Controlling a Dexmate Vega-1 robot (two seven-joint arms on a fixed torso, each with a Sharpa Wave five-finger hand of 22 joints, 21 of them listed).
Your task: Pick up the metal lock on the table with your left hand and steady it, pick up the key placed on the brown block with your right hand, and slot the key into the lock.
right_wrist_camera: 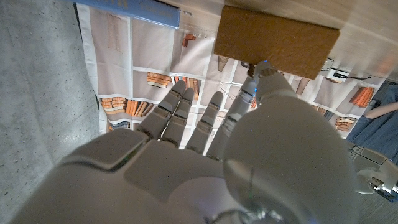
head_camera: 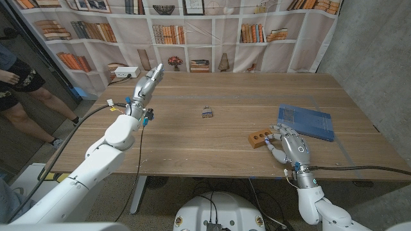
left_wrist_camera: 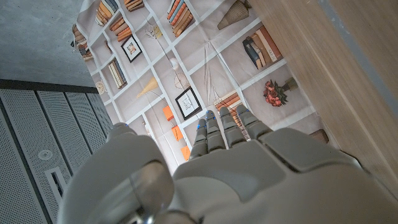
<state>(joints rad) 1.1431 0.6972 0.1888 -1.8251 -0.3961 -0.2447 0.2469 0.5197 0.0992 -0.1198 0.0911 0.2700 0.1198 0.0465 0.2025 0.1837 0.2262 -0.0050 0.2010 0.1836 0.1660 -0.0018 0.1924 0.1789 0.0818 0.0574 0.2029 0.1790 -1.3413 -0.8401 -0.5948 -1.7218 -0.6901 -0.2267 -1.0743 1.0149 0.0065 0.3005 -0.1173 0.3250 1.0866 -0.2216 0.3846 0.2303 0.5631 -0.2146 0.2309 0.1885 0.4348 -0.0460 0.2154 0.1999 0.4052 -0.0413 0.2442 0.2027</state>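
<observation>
**Left hand empty, lock untouched, right hand at the block**

Risks, as judged: the left hand [head_camera: 146,84] was raised well away from the metal lock [head_camera: 207,112], toward the shelf-print backdrop [head_camera: 192,32], so a long reach was needed; a fast or off-line approach could knock the small lock across the worktop [head_camera: 192,141] instead of gripping it. The right hand [head_camera: 290,146] sat just beside the brown block [head_camera: 259,138], between that block and the blue pad [head_camera: 307,122]; a nudge from its fingers [right_wrist_camera: 186,115] could shove the block and tip the key off. The key itself was too small to make out.

Fingers: left ones were extended and close together, holding nothing. Right thumb and forefinger were closed together at the block, pinching something; contact with the block could not be confirmed
</observation>
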